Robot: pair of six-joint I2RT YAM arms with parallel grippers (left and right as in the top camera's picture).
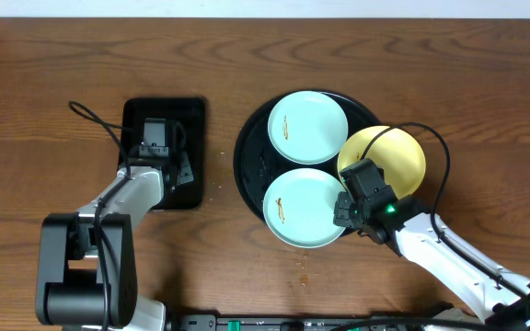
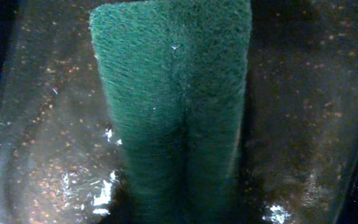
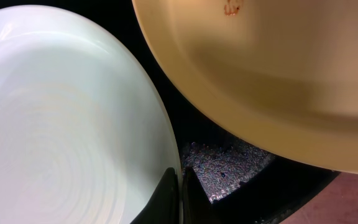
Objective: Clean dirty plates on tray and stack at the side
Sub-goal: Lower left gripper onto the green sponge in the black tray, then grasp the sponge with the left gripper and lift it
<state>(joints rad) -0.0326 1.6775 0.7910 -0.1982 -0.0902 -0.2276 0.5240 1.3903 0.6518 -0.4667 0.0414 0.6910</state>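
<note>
Small round plastic plates (image 1: 307,127) are all lying smeared on the large round glossy black tray (image 1: 249,165) (none stacked yet), the right gripper (image 3: 180,193) sitting closed on the rim of one, the left gripper's (image 1: 159,138) hold on the green scouring pad (image 2: 173,93) being unclear.

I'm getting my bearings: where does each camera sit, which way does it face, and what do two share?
Overhead: from above, looks straight down on the round tray, two blue plates, a yellow plate, the rectangular tray, left arm and right arm.
Left wrist: on the left arm, close on a green scouring pad; its fingers are not clear.
Right wrist: low over the round tray, facing the nearer blue plate and the yellow plate; shut fingertips at the bottom.
Shared: overhead and right wrist both show those two plates.
</note>
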